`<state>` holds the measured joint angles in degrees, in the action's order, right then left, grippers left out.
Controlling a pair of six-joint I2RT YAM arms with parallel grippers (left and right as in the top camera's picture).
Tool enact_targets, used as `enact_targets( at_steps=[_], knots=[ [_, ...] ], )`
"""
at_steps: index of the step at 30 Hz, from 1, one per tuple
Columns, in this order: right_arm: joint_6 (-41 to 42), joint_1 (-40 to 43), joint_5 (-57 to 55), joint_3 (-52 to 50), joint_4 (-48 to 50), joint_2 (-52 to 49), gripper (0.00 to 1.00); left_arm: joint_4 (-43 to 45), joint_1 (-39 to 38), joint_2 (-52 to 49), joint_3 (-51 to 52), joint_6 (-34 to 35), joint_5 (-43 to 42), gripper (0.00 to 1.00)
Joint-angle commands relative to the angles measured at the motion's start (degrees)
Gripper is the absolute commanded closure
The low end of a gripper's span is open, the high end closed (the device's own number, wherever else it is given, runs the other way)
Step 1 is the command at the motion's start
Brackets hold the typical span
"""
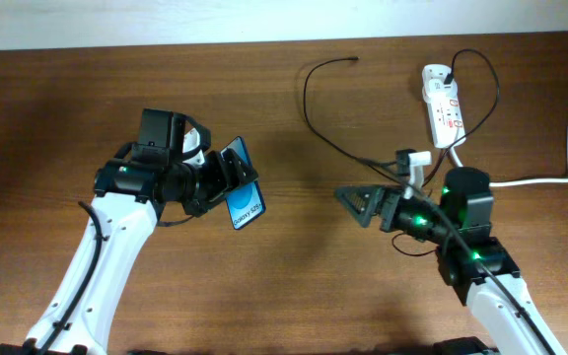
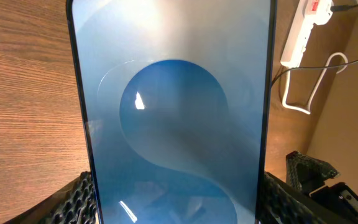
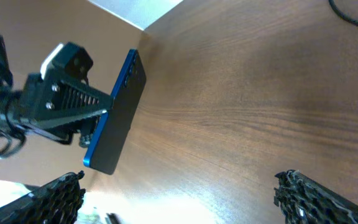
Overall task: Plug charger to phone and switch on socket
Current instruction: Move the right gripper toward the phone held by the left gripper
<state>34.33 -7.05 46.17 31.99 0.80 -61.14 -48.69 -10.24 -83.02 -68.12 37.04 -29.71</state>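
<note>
At the left of the bench (image 1: pixel 294 286), the left pincer (image 1: pixel 233 183) is pressed onto the two long edges of the phone (image 1: pixel 248 205) and holds it clear of the wood. The phone is tilted, with its bright blue screen facing up and its free end pointing toward the middle of the bench. In the left wrist view the screen fills most of the frame, with a dark finger against each side of it near the bottom. The right wrist view shows the same phone edge-on, raised above the bench. Further right the charger (image 1: pixel 307 99) lies as a thin black cable; its free tip rests near the far edge, and from there it curves down and runs toward the right arm. The right pincer (image 1: pixel 351 205) hovers near the middle, pointing left at the phone but well apart from it. Its fingers are spread wide with nothing between them. Beyond it, at the far right, the socket (image 1: pixel 443 102) lies flat with black cable loops around it. Its thick white cord (image 1: pixel 550 180) trails to the right edge.
</note>
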Motion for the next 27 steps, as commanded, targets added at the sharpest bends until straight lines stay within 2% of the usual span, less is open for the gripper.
enact_targets(
  at_steps=[1,6,8,12,14,20,24,27],
  knots=[
    [-5.64,-5.4,-6.08,1.77,0.09,0.31,0.02,0.72,0.28,0.87,-1.36,-1.11,-0.85,0.57],
    [-5.6,-15.87,-6.4,1.77,5.73,0.31,0.02,3.48,0.28,0.87,-1.36,2.36,-0.9,0.57],
    [-5.35,-19.17,-7.67,1.77,9.31,0.31,0.02,5.11,0.28,0.87,-1.36,6.91,-0.94,0.57],
    [-5.38,-23.69,-16.83,1.77,10.38,0.24,0.02,7.08,0.28,0.87,-1.36,15.58,-1.11,0.56],
    [-5.4,-24.44,-17.18,1.77,13.03,-0.13,0.02,8.02,0.22,0.87,-1.36,18.73,-1.6,0.55],
    [-5.35,-24.44,-22.05,1.77,18.84,-5.68,0.02,9.03,0.13,0.87,-1.36,22.14,-2.47,0.52],
    [0.55,-24.44,-22.05,1.77,28.0,-11.21,0.01,9.27,0.13,0.87,-1.36,22.16,-2.4,0.53],
    [0.7,-24.46,-22.03,1.77,30.12,-13.29,0.01,9.38,0.13,0.87,-1.36,22.14,-2.32,0.53]
  ],
)
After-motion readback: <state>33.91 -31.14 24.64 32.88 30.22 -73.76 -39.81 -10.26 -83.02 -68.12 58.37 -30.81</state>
